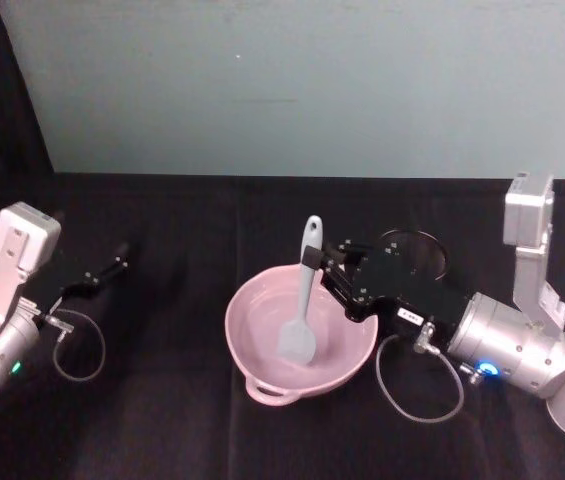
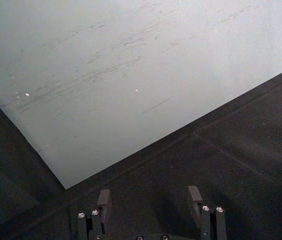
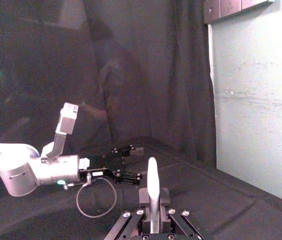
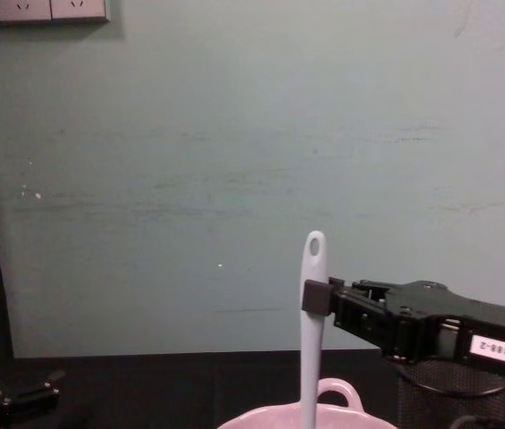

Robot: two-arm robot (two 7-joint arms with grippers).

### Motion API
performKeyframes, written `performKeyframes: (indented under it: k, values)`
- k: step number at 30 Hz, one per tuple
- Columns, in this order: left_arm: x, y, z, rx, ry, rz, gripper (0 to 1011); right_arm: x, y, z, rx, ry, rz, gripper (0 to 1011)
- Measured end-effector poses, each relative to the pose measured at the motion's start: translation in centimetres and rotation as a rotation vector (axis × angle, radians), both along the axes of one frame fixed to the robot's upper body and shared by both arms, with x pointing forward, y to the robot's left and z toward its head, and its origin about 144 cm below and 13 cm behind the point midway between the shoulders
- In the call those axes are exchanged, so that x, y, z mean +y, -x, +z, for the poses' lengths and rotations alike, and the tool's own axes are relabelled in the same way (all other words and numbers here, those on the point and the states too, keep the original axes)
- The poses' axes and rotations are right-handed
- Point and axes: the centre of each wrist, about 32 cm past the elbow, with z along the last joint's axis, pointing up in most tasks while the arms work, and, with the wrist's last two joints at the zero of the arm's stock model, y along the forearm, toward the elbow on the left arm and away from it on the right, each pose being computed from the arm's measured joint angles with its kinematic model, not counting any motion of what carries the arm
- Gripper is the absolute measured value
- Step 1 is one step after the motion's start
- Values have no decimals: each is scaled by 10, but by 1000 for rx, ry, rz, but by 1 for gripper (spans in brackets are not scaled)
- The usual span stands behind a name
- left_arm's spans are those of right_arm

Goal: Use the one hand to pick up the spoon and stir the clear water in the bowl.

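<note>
I have the right gripper (image 1: 320, 262) clamped on the upper handle of the white spoon (image 1: 304, 300), just under its hang hole. The flat blade is down inside the pink bowl (image 1: 234, 330), which sits mid-table on the black cloth, just in front of the black mesh cup (image 1: 414, 238). I judge the step in hand to be the stirring itself. I would sweep the blade in slow, small circles well inside the wall, with the handle near upright and the blade low in the basin without scraping the bottom. Nothing holds the bowl, so a push against its rim could slide or tip it, and a quick stroke could slop water onto the cloth. I cannot make out the water surface itself. The head view gives me the blade's place in the bowl, near the middle of the basin. The chest view cuts off at the rim, but it tells me how upright the handle stands and how high on it the pads bite. The right wrist view looks straight along the handle and shows both fingers shut flat against it. The left gripper (image 1: 112, 265) is parked low, well off to the left, and its wrist view shows its fingers (image 2: 194, 196) spread apart with nothing between them.
</note>
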Motion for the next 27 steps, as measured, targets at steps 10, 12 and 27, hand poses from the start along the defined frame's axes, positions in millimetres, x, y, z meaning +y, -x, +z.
performKeyframes:
  k: [10,12,27]
  values:
    - [0,0,0,0,0,0,1005,17,-7,5,3,37,-15,110]
    - [0,0,0,0,0,0,1005,21,-9,5,3,40,-17,110]
    - [0,0,0,0,0,0,1005,22,-37,0,-18,12,-152,110]
